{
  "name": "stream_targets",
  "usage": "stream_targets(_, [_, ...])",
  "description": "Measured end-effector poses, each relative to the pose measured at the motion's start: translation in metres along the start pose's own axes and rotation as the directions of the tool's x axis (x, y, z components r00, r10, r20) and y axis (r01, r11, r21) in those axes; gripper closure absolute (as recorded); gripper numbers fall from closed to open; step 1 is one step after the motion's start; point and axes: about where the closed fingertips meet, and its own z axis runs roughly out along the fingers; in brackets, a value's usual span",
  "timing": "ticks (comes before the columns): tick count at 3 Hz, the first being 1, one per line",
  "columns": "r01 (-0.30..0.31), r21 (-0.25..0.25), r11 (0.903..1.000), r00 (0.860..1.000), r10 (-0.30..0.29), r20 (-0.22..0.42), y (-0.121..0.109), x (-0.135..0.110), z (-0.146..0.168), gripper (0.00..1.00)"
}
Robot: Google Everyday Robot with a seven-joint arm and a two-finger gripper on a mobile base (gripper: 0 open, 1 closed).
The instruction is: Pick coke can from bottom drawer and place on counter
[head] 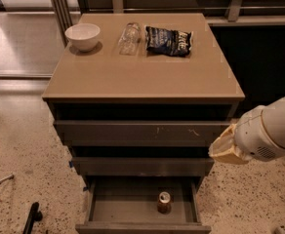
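The coke can (164, 202) stands upright in the open bottom drawer (113, 209), right of its middle. The drawer is pulled out below two shut grey drawers. The tan counter (142, 74) tops the cabinet. My gripper (224, 147) comes in from the right edge on a white arm, at the height of the middle drawer, beside the cabinet's right front corner. It is above and to the right of the can and apart from it. Its white body and tan end show.
On the counter stand a white bowl (83, 36) at the back left, a clear plastic bottle (129, 37) lying on its side, and a dark chip bag (169, 40). Speckled floor surrounds the cabinet. A black object (31, 218) lies on the floor at the lower left.
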Motion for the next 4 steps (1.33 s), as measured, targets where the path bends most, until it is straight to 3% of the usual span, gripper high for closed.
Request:
stream_targets(1, [-0.015,-0.009,0.9998,1.0,0.015,-0.009,0.003,0.016,0.02,1.0])
stream_targets(2, [-0.026,-0.054,0.9982,0.999,0.028,0.033,0.025,0.045,0.078,1.0])
stream_targets(3, [-0.041,-0.094,0.9947,0.994,0.051,0.098,0.042,0.076,0.16,1.0])
stream_targets(4, [-0.074,-0.119,0.9901,0.984,0.092,0.154,0.033,0.098,0.23,1.0])
